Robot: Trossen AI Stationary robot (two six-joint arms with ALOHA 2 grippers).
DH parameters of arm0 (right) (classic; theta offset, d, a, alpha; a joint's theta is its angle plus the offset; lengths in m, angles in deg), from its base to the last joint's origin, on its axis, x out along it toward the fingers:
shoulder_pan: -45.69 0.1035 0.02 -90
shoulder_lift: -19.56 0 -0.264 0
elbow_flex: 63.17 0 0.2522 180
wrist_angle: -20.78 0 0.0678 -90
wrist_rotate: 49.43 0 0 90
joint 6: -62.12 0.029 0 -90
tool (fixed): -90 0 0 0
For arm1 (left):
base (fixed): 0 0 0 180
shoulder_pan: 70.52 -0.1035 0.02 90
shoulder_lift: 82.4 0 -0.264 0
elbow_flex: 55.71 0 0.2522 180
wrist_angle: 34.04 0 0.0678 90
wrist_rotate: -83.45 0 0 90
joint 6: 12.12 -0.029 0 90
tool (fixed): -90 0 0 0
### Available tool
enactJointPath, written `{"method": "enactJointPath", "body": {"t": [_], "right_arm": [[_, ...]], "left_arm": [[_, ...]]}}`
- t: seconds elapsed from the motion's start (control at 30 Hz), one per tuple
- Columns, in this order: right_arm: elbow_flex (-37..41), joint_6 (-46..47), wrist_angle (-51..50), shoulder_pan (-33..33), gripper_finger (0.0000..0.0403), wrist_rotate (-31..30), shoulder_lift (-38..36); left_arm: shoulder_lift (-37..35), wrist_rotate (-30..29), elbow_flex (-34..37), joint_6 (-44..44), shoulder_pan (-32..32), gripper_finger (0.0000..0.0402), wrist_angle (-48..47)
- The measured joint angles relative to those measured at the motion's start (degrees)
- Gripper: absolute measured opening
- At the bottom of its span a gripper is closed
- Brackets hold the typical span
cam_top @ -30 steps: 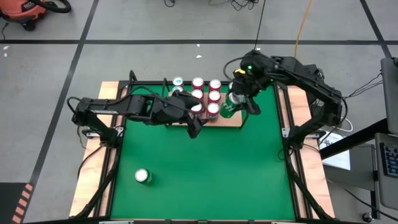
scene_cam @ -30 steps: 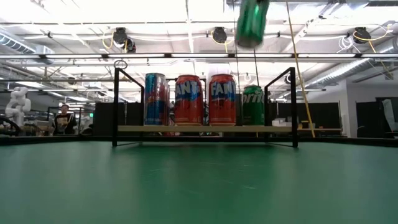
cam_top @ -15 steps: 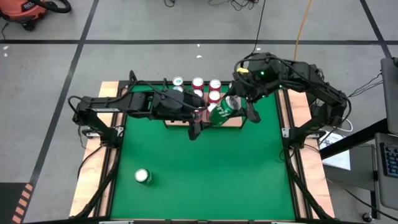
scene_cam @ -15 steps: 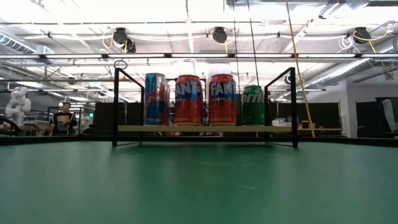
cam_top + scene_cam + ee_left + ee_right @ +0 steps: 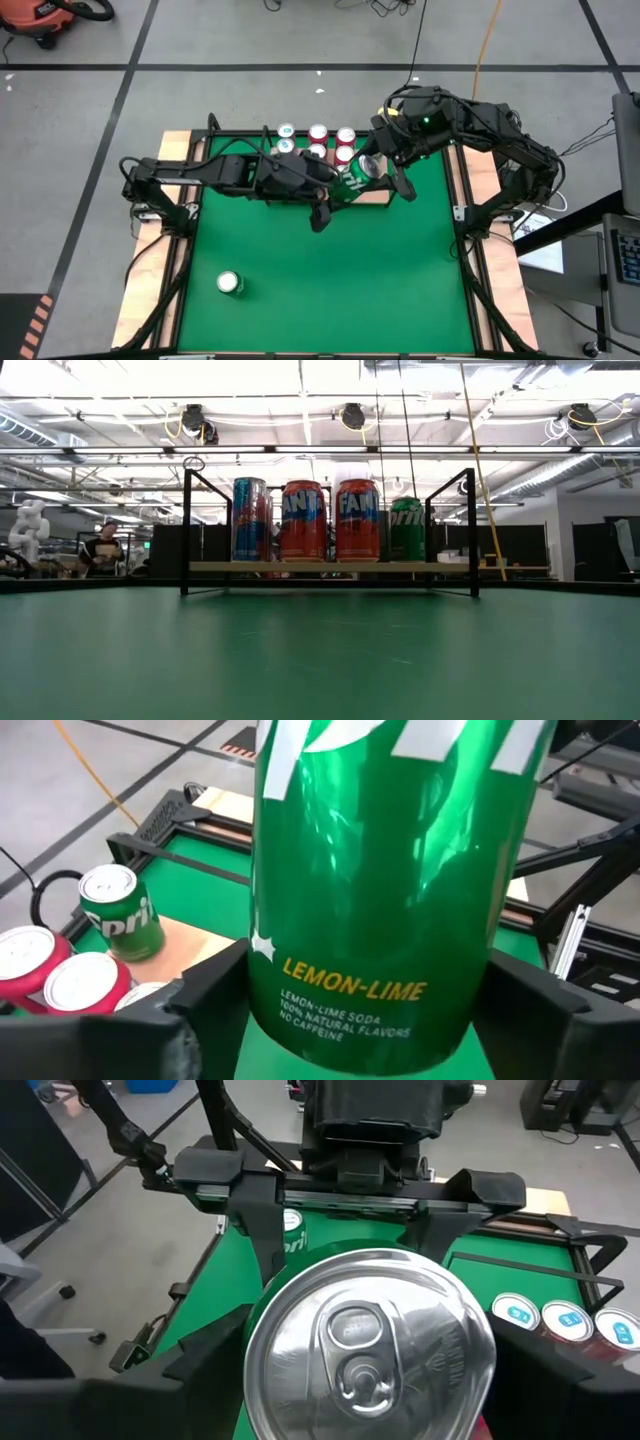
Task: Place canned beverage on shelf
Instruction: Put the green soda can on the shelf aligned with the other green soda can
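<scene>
Green can (image 5: 360,174) gripped by both grippers above shelf (image 5: 330,567), not yet on it.

Held in the air over shelf's front right part, tilted, silver top toward right arm, out of the low view. Right gripper (image 5: 370,1355) clamped on can near its top end, coming in from shelf's right. Left gripper (image 5: 370,1015) closed on can's lower body, a finger pressed to each side, reaching from shelf's left across its front edge. Standing upright on shelf: blue can (image 5: 250,518), two Fanta cans (image 5: 330,520), Sprite can (image 5: 406,528), more rows behind. Spare can (image 5: 230,284) upright on mat (image 5: 330,270), well in front of shelf, leftward.
</scene>
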Motion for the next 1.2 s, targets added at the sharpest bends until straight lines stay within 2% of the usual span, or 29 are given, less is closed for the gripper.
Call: {"method": "enactJointPath", "body": {"t": [0.07,0.3,0.53,0.83,1.1,1.2], "right_arm": [[0.0,0.2,0.0,0.0,0.0295,-0.1,0.0],[0.0,2.1,0.3,0.0,0.0324,0.0,0.0],[0.0,19.9,0.5,-0.1,0.0358,-1.2,-0.1],[0.0,46.0,-0.7,0.1,0.0360,-2.8,-0.8],[-0.7,53.5,-6.3,0.8,0.0360,-3.0,-0.8],[-4.2,53.5,-10.8,0.8,0.0360,-5.9,-0.2]], "left_arm": [[0.0,-0.3,0.0,-0.3,0.4,0.0282,0.0],[0.0,-2.9,0.0,-0.1,1.1,0.0280,0.3],[-0.1,-11.0,0.1,1.9,2.4,0.0280,0.0],[-0.2,-26.2,0.1,-0.1,5.2,0.0281,3.6],[1.7,-32.9,0.1,-1.9,5.5,0.0282,3.4],[1.8,-36.1,0.1,-2.0,5.4,0.0282,3.9]]}}
